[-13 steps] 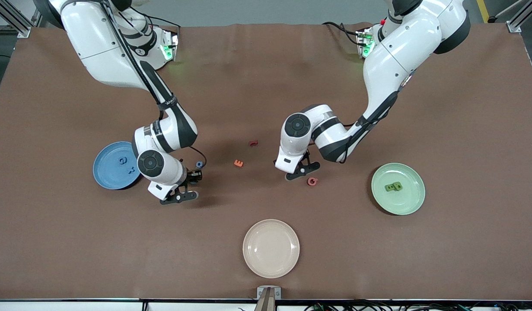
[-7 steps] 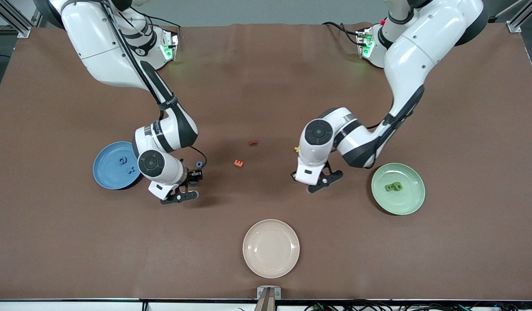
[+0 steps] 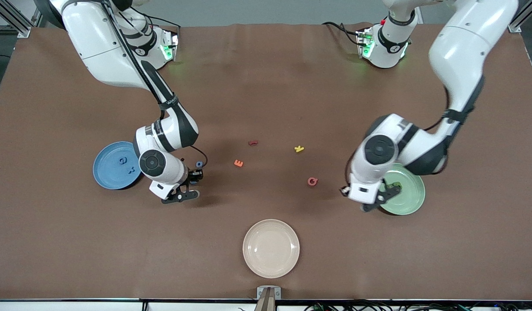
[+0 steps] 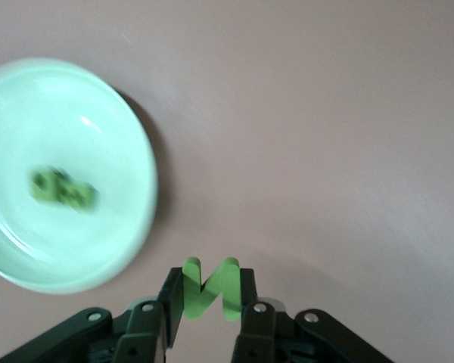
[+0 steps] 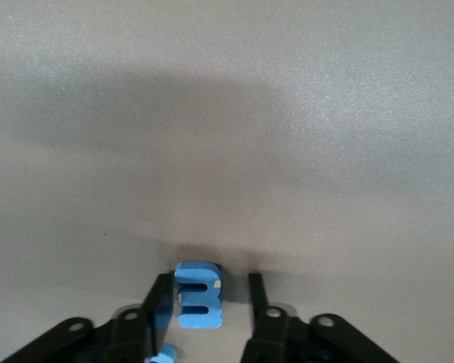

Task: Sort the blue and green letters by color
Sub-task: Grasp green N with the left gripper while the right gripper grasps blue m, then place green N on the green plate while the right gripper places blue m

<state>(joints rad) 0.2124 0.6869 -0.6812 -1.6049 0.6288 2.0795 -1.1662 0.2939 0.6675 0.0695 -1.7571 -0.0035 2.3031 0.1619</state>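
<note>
Two grippers are working at opposite ends of the brown table [image 3: 266, 86]. The left gripper [image 3: 373, 202] is hanging over the table just beside the rim of the green plate [image 3: 410, 203], at the edge toward the right arm's end. Its fingers are clenching a green N [image 4: 208, 291], which is standing upright between the pads in the left wrist view. Some small green letters [image 4: 60, 187] are lying together near the middle of the green plate; their shapes cannot be read.

The right gripper [image 3: 189, 186] is sitting low over the table near the blue plate [image 3: 102, 172], on the side toward the left arm's end. In the right wrist view a blue E [image 5: 198, 302] is standing between its fingers, pressing against one finger while a gap is showing between the letter and the other finger [image 5: 256, 291], so the jaws are not gripping it. Whether the E is resting on the table cannot be told. One more small blue letter [image 3: 199, 164], round in shape, is lying on the table just beside this gripper. Two blue letters [image 3: 126, 165] are lying in the blue plate.

Between the arms an orange E [image 3: 238, 163], a dark red letter [image 3: 253, 142], a yellow K [image 3: 299, 149] and a pinkish round letter [image 3: 312, 181] are lying well apart on the table. Nearest the front camera, a beige plate [image 3: 271, 248] is sitting.
</note>
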